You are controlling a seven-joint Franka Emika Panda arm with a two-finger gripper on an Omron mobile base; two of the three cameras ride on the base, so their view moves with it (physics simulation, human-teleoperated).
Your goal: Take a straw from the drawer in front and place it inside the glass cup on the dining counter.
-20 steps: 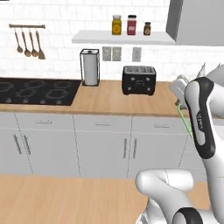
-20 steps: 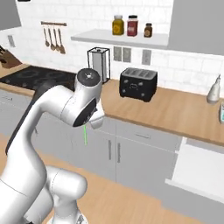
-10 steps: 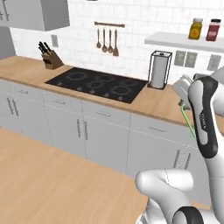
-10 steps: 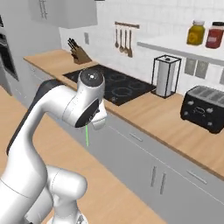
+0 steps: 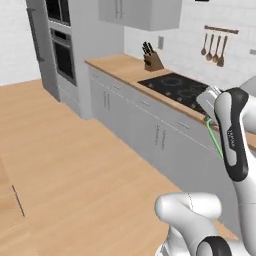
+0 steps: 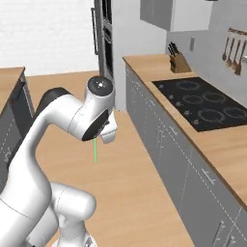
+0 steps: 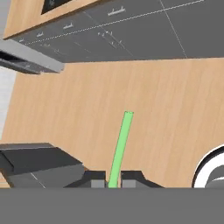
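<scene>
Wooden floor spreads across the near and left of your base views now, where half a second ago the wall worktop with its hob sat square ahead of you. The whole picture has slid, so read that as the base turning, not as anything in the kitchen moving: the hob (image 5: pixel 181 87) and knife block (image 5: pixel 152 59) have swung rightward, and the tall oven column (image 5: pixel 62 47) has come into sight at the far left. Your gripper (image 7: pixel 113 180) is pressed together on the straw (image 7: pixel 120 148), pinching its near end, and the green stick points straight out beyond the tips over bare floor in the hand view. In the right base view the straw (image 6: pixel 95 150) hangs down below the hand, clear of the cabinets; in the left base view it shows as a thin green line beside the forearm (image 5: pixel 215 140). So the pick-up looks done and you are in the carry. At the far left of the right base view a wooden-topped edge (image 6: pixel 10 77) is coming in, which may be the dining counter, though I cannot tell for certain. The glass cup is the thing to look for next as the turn brings more into sight.
</scene>
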